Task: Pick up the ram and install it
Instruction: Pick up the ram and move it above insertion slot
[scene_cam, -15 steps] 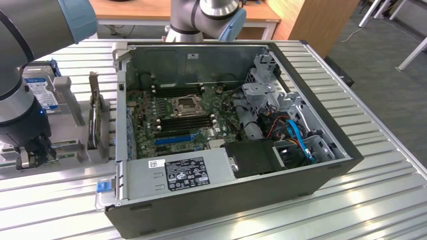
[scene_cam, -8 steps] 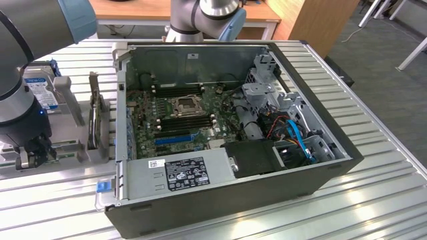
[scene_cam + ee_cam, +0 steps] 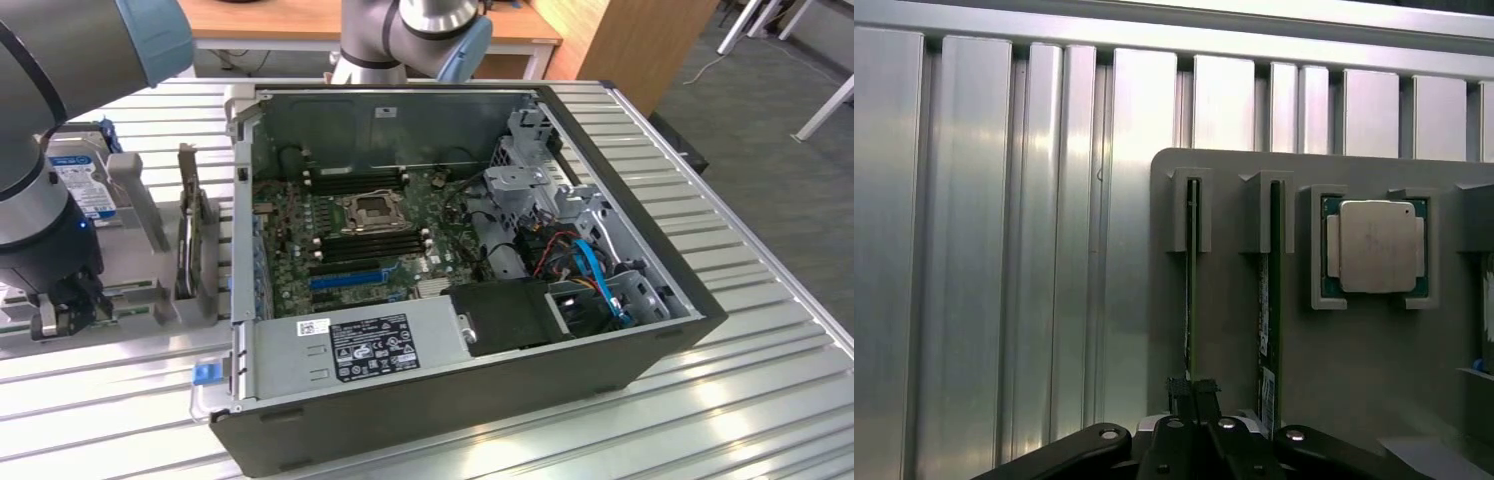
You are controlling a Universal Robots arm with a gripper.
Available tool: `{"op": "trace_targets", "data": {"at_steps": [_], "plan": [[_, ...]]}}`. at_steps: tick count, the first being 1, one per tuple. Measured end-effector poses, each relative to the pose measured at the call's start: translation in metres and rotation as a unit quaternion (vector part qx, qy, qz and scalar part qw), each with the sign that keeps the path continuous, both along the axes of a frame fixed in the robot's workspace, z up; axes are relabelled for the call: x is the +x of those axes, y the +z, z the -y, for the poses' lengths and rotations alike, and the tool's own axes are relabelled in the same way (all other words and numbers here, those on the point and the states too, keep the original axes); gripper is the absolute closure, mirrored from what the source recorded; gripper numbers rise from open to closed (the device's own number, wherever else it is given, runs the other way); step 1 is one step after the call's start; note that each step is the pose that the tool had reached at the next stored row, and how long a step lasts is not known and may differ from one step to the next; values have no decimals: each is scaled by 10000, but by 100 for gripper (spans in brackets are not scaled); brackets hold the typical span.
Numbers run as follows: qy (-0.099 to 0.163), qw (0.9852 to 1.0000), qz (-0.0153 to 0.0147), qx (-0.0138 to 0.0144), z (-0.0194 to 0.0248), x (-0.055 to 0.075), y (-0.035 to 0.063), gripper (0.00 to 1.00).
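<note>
There is one robot arm with one gripper, standing at the lower part of the exterior view's left. It is over one grey holder that lies on the slatted metal table. One open computer case fills the middle of this view, with one motherboard inside it.

In the wrist view the holder carries two thin green sticks on their edges, each in its own slot, and one processor lying flat in a square pocket. The ram is the stick farther from the processor. The second stick, which has a white label, stands between the ram and the processor.

The gripper has its two fingers nearly together. They are clamped on the thin edge of the ram, one finger on each side. The ram still sits in its slot of the holder, outside the computer case.
</note>
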State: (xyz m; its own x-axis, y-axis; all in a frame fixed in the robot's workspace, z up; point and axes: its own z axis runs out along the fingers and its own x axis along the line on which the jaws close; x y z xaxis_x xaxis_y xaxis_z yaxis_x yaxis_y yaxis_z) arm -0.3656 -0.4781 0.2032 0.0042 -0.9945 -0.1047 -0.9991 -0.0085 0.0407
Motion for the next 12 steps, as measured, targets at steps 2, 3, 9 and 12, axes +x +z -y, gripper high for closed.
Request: {"op": "trace_targets", "data": {"at_steps": [2,3,9,12], "plan": [[0,10000,-1,-1,0,0,15,89],[0,10000,-1,-1,0,0,25,89],[0,10000,-1,-1,0,0,89,89],[0,10000,-1,0,0,1,135,89]]}}
